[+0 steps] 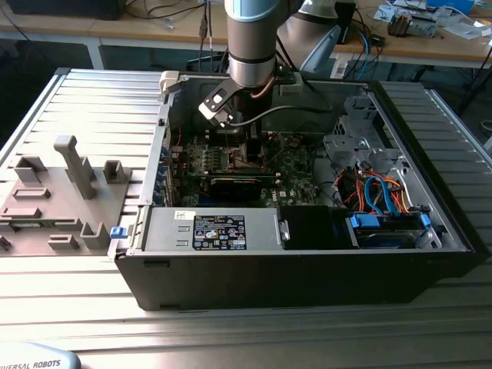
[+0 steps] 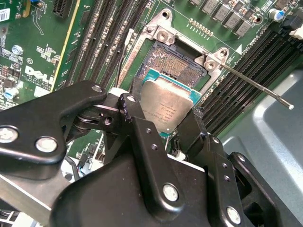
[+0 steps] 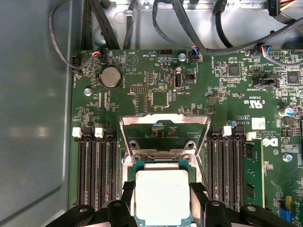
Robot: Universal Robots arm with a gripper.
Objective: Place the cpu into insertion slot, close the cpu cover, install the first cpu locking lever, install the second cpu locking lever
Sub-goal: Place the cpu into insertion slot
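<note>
**Holding the cpu over the open socket**

Starting with the exterior view: the arm reaches down into an open computer case [image 1: 430,231] lying on its side on the ribbed bench [image 1: 100,108]. The tool [image 1: 247,151] is low over the green motherboard [image 1: 296,171], near the middle of the board. Inside the case there are also a power supply [image 1: 219,231] along the near wall and a bundle of blue and orange cables [image 1: 380,192] toward the exterior view's right. A grey fixture tray [image 1: 54,200] with empty moulded holders sits on the bench at the exterior view's left.

In the second wrist view, the tool [image 2: 166,124] is clamped on the cpu [image 2: 168,106], its black fingers [image 2: 135,113] pressing opposite edges. The plate hangs tilted, partly over the insertion slot [image 2: 173,59], whose dark contact field is bare. One locking lever [image 2: 255,85] stands raised, away from the socket.

In the first wrist view, the cpu [image 3: 162,196] sits between the fingers, just short of the insertion slot [image 3: 161,158], and the cpu cover [image 3: 164,126] is swung open beyond it.

The risks, as I judge them: a tilted or offset descent could land a corner on the contact field and bend pins; a misaligned plate would not seat within the rim; and the fingers straddling the plate could knock the socket frame or the neighbouring memory slots [image 3: 97,170].
</note>
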